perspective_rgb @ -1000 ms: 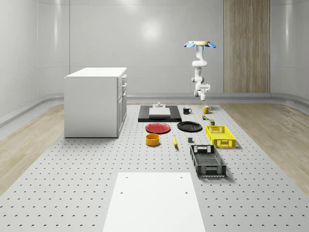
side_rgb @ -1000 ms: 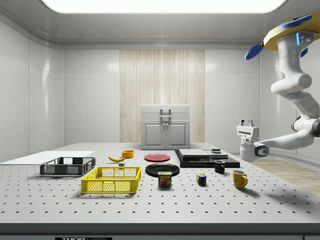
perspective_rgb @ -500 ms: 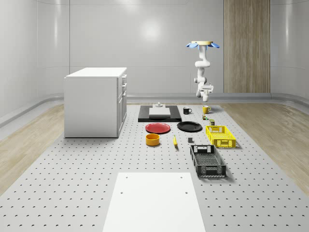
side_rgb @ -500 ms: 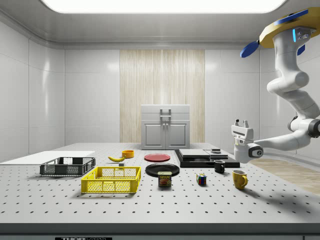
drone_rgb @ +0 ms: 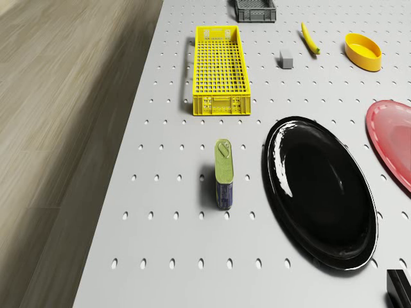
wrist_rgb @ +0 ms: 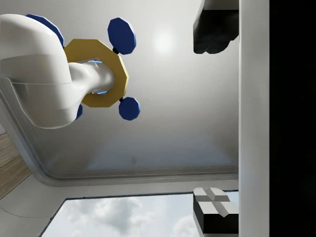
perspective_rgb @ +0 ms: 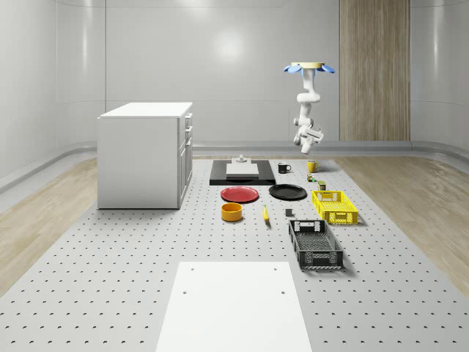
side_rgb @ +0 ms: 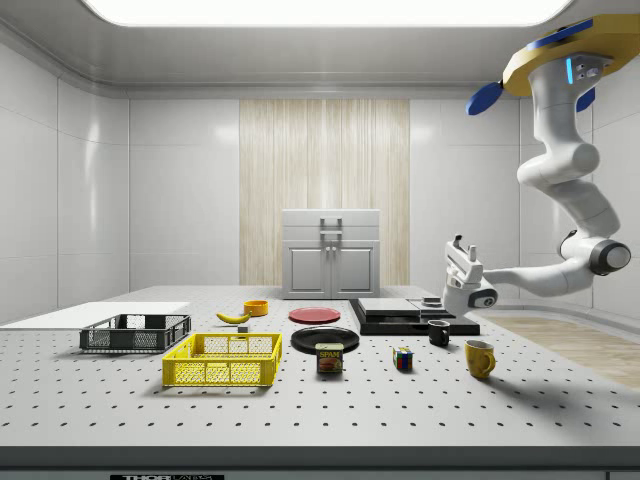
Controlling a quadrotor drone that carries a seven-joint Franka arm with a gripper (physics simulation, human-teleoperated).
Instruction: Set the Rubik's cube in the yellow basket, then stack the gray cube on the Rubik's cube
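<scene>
Claw (side_rgb: 458,250) first: it hangs in the air with its tips tilted upward, away from the table, and the two fingers (wrist_rgb: 212,29) are spread wide with nothing between them. The drone (side_rgb: 560,55) hovers high up near the ceiling, above the end of the table where the mugs stand. Its white arm curls down and back so that the claw sits above the black mug (side_rgb: 438,332) and clear of everything.

In the side view the Rubik's cube (side_rgb: 403,359) rests on the table at roughly seven o'clock from the claw, between the tin can (side_rgb: 329,357) and the yellow mug (side_rgb: 479,357), touching neither. The yellow basket (side_rgb: 222,372) is at nine o'clock from the cube, past the can, and nothing lies in it. From the drone's own camera the gray cube (drone_rgb: 286,61) sits on the table beside the basket's far end, near the banana (drone_rgb: 310,38).

By my reckoning the job has barely begun. Neither cube has been picked up and the basket holds nothing. What remains is to turn the claw downward, lower it onto the Rubik's cube, carry that into the basket, then fetch the gray cube and set it on top.
</scene>
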